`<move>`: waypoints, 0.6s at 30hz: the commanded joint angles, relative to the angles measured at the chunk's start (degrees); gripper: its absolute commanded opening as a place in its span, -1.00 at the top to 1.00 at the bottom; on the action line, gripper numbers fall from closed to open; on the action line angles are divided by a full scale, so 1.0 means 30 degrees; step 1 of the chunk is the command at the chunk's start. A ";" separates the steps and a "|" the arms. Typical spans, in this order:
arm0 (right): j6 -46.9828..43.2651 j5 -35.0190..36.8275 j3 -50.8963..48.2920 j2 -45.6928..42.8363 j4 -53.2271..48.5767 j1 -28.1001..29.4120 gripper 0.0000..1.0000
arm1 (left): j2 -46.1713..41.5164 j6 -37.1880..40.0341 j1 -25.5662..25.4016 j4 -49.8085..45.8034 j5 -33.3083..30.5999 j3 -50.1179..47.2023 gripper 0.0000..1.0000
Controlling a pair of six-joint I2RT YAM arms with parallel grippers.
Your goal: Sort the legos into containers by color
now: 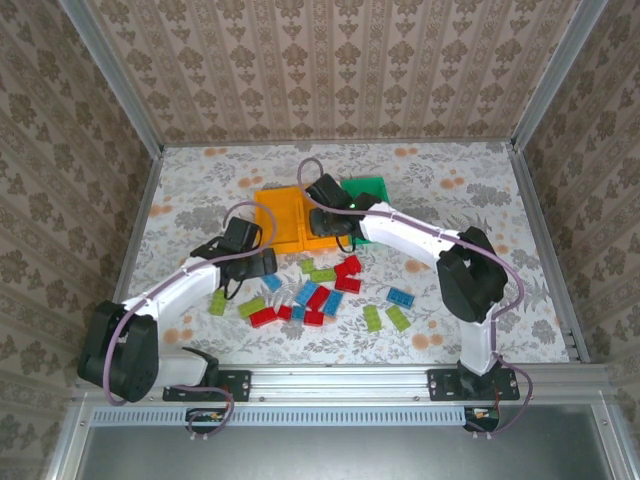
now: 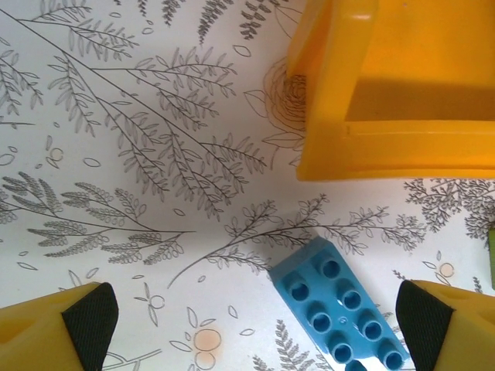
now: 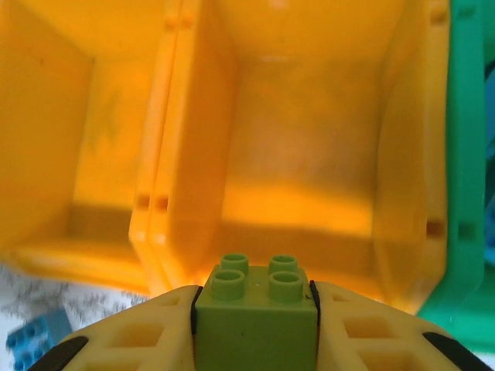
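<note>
the legos point(image 1: 318, 298) lie loose on the flowered desk point(image 1: 200, 180) just past the arm bases: red, blue and green bricks scattered between the two arms, with a few more off to the right. some touch or overlap in the top view, so an exact count is hard.

the left tool point(image 2: 255, 328) hangs low over the desk, fingers point(image 2: 89, 321) spread wide and holding nothing. only the finger ends show, at the bottom corners of its wrist view. a blue brick point(image 2: 340, 313) lies studs up between them, close to the right-hand finger and cut off by the bottom edge; whether it touches that finger i cannot tell. beyond it stands a corner of the left bin point(image 2: 402, 100), orange, the rest out of frame.

the right tool point(image 3: 255, 332) is closed narrow on a green brick point(image 3: 255, 321), pads point(image 3: 196, 309) against its two sides and its four studs facing the bins. the brick's lower part runs out of frame. it sits at the near rim of the middle bin point(image 3: 302, 209), also orange. in the top view the wrist hides most of that bin. the green bin point(image 3: 464, 154) joins it on the right, cut off by the frame edge.
</note>
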 commanded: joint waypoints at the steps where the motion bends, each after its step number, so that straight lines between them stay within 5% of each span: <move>1: -0.0593 0.0821 0.1180 0.1624 -0.0211 -0.0361 0.26 | 0.0443 -0.0857 -0.0623 0.0163 0.0496 -0.0207 -0.92; 18: -0.0612 0.0843 0.2431 0.2245 -0.0410 -0.0791 -0.28 | 0.3293 -0.2785 -0.1698 -0.0396 0.1855 0.0804 -0.81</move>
